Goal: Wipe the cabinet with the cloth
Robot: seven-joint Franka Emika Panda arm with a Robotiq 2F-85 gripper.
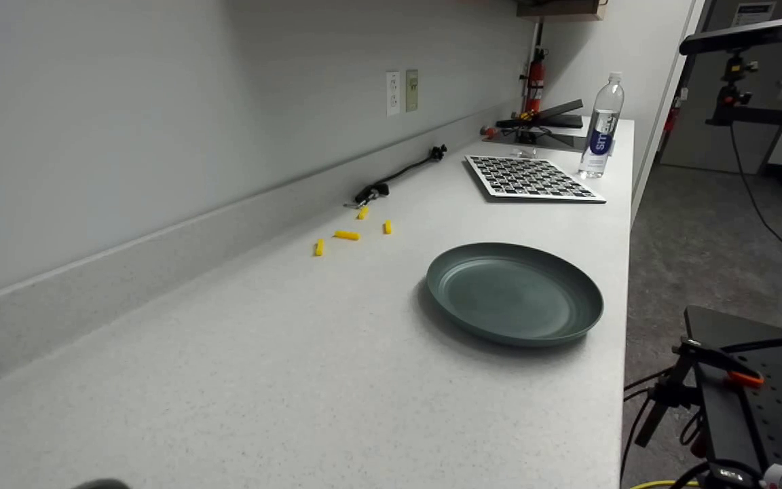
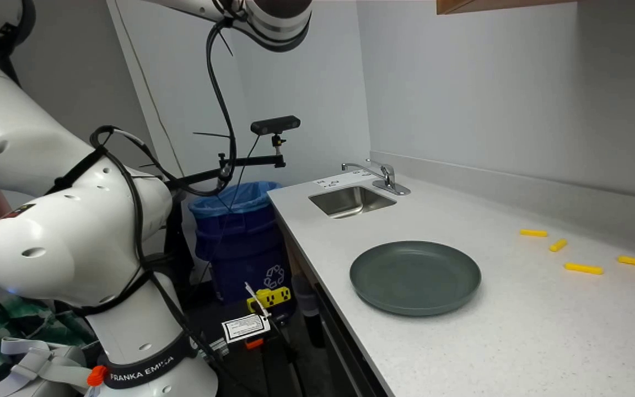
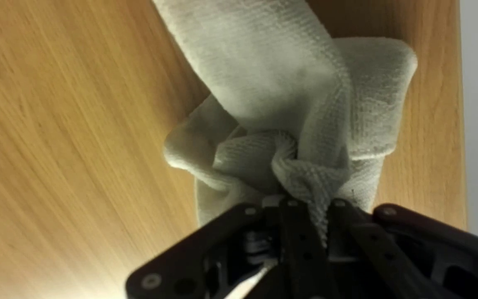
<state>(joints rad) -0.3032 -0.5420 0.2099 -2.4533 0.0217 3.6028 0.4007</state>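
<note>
In the wrist view my gripper point(image 3: 315, 205) is closed on a pinched fold of the pale cream cloth point(image 3: 276, 79). The cloth is bunched and folded, spreading out beyond the fingertips over a wood-grain surface of the cabinet point(image 3: 77, 158). Whether the cloth presses on the wood or hangs just off it, I cannot tell. The cabinet's lower edge shows at the top of both exterior views point(image 1: 561, 10) point(image 2: 494, 6). The gripper and cloth are out of view in both exterior views; only the arm point(image 2: 75, 237) shows, in exterior view 2, reaching up past the top edge.
A grey-green plate point(image 1: 513, 292) lies on the white counter point(image 2: 516, 342), with several yellow sticks point(image 2: 583, 268) near the wall. A bottle point(image 1: 601, 129) and a checkered board point(image 1: 533, 178) stand farther along. A sink point(image 2: 353, 202) with faucet point(image 2: 386, 176) is at the counter's end.
</note>
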